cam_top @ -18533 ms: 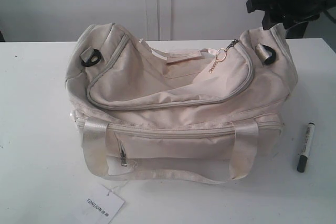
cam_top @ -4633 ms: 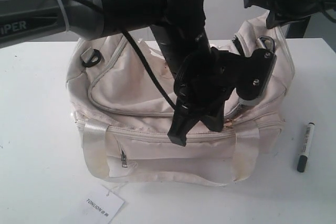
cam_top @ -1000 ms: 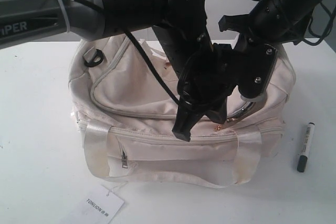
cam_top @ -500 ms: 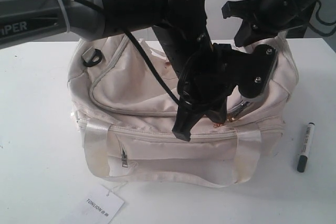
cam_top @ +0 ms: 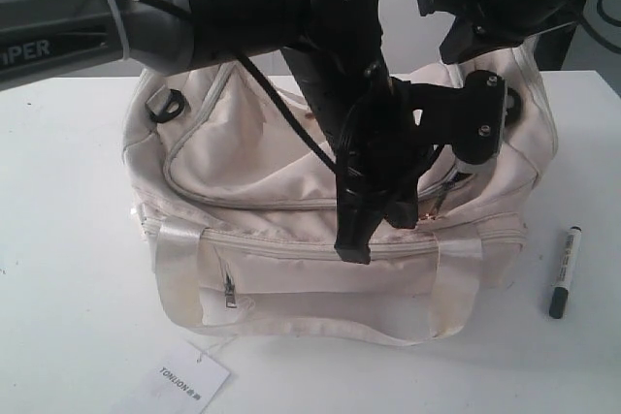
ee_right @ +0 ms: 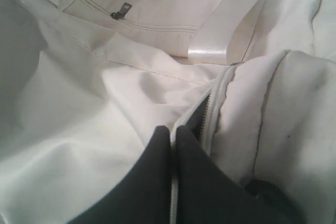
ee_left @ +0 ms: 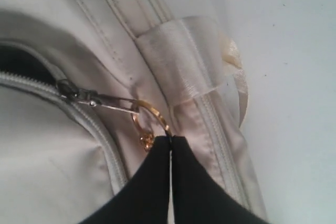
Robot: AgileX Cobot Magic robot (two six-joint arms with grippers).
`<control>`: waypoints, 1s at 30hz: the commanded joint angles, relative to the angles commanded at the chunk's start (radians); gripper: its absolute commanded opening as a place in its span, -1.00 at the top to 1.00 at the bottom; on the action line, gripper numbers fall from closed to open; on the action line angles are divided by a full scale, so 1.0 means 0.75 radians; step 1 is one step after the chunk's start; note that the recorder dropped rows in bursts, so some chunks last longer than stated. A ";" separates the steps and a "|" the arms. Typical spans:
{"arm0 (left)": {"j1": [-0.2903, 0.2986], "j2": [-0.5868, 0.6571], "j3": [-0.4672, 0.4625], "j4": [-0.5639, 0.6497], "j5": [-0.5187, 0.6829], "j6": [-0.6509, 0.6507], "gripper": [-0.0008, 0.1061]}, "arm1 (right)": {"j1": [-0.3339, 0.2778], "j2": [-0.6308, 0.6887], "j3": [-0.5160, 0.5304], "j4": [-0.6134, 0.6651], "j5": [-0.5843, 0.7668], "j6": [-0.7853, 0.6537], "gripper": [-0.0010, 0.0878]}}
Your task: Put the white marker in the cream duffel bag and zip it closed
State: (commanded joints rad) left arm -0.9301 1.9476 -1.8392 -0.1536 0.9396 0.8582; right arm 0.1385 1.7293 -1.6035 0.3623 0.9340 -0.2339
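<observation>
The cream duffel bag (cam_top: 262,172) sits mid-table under both arms. My left gripper (cam_top: 422,212) (ee_left: 170,138) is shut on the gold ring of the top zipper's pull (ee_left: 152,120), close to the right satin strap (ee_left: 181,56). A dark gap (ee_left: 21,66) shows behind the slider. My right gripper (cam_top: 464,53) (ee_right: 172,129) is shut on the bag's fabric edge beside the zipper teeth (ee_right: 210,111) and holds the bag's right end raised. The white marker (cam_top: 565,271), dark cap toward the front, lies on the table to the right of the bag, apart from both grippers.
A white paper tag (cam_top: 194,375) lies on the table (cam_top: 68,239) in front of the bag. A black D-ring (cam_top: 167,104) sits on the bag's left end. The front pocket's zip pull (cam_top: 228,290) hangs near the left strap. The left arm's body covers the bag's middle.
My right gripper has moved sideways. The left gripper has stayed in place. The marker has not moved.
</observation>
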 joint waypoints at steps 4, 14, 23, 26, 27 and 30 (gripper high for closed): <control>0.000 0.000 0.000 0.015 0.065 -0.069 0.99 | 0.000 0.000 0.000 -0.003 -0.003 0.000 0.98; 0.000 0.000 0.000 0.100 0.149 -0.072 0.99 | 0.000 0.000 0.000 -0.028 -0.011 0.000 0.98; 0.000 0.000 0.000 0.256 0.267 -0.110 0.99 | 0.000 0.000 0.000 -0.056 -0.020 0.002 0.98; 0.000 0.000 0.000 0.299 0.312 -0.110 0.99 | 0.000 0.000 0.000 -0.056 -0.020 0.002 0.98; 0.000 0.000 0.000 0.310 0.324 -0.110 0.99 | 0.000 0.000 0.000 -0.060 -0.020 0.002 0.98; 0.000 0.000 0.000 0.338 0.355 -0.139 0.99 | 0.000 0.000 0.000 -0.060 -0.020 0.002 0.98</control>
State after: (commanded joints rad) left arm -0.9301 1.9476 -1.8392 0.0996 1.2057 0.7539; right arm 0.1385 1.7293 -1.6035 0.3176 0.9190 -0.2320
